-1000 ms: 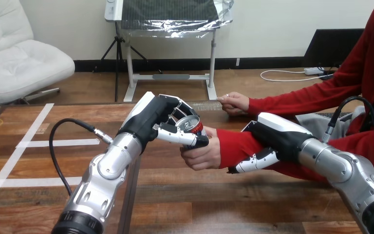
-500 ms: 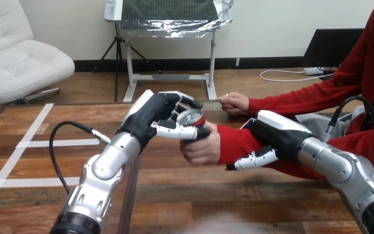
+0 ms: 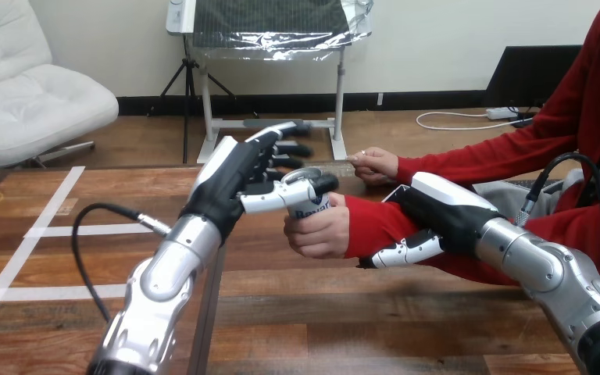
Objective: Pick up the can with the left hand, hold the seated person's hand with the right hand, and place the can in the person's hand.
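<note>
Head view: person's hand [image 3: 320, 233] holds can [image 3: 312, 208], left hand [image 3: 230, 180] fingers [image 3: 285, 147] beyond.

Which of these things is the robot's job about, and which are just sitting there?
In the job:
can
person's near hand, wrapped round the can
left hand, fingers straight, thumb on the can
right hand, curled round the person's forearm

Just there:
person's far hand
white tape
wooden table
</note>
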Available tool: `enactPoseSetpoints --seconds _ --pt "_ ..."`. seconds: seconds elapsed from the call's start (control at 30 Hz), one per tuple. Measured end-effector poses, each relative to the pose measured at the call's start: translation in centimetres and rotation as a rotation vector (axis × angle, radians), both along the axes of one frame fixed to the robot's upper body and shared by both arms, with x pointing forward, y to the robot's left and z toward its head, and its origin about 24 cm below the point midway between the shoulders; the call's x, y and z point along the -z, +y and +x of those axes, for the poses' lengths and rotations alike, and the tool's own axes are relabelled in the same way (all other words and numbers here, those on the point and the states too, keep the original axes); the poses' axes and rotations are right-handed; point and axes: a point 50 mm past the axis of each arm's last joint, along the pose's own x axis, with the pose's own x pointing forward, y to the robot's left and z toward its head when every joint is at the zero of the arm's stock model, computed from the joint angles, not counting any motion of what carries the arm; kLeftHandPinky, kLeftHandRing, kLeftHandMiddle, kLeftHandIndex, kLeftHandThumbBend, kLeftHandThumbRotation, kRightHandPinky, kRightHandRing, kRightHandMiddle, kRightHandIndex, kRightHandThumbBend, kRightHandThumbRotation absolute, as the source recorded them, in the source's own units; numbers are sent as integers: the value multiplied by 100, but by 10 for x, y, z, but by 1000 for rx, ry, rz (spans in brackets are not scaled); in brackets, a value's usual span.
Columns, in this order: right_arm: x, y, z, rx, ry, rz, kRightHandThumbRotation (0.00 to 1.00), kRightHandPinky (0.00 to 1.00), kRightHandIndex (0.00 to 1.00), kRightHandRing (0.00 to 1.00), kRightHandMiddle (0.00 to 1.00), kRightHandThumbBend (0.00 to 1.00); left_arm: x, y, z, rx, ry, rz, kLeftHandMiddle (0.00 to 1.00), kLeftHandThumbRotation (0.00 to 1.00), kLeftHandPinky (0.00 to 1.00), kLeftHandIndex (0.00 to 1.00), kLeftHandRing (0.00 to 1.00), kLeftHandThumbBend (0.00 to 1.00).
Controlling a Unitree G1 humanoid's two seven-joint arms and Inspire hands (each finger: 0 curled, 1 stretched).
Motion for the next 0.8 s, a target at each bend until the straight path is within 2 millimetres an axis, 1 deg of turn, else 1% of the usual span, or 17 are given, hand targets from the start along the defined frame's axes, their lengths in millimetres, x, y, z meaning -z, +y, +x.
enactPoseSetpoints --seconds 0.13,0.4,0.47,0.57,0.7,0.8 --pt "0 0 0 0 -1 -1 49 31 37 34 37 72 0 4 -5 -15 -14 -18 95 99 92 93 95 84" --pt "-1 -1 0 -3 -2 -1 60 37 43 39 42 81 2 17 -16 -58 -31 -63 95 100 96 93 97 85" --pt "-1 -2 0 -3 -1 0 66 40 47 42 45 86 3 21 -19 -70 -32 -65 95 100 97 93 97 87" --pt "-1 -2 0 -4 4 2 72 41 50 44 48 91 5 26 -23 -92 -33 -65 94 100 97 92 96 90" --pt "-1 -2 0 -7 11 9 80 44 55 48 53 96 8 33 -30 -126 -35 -63 93 100 95 91 94 96" --pt "-1 -2 -1 -10 16 10 85 48 61 53 58 98 10 38 -35 -152 -37 -67 92 100 93 90 93 98"
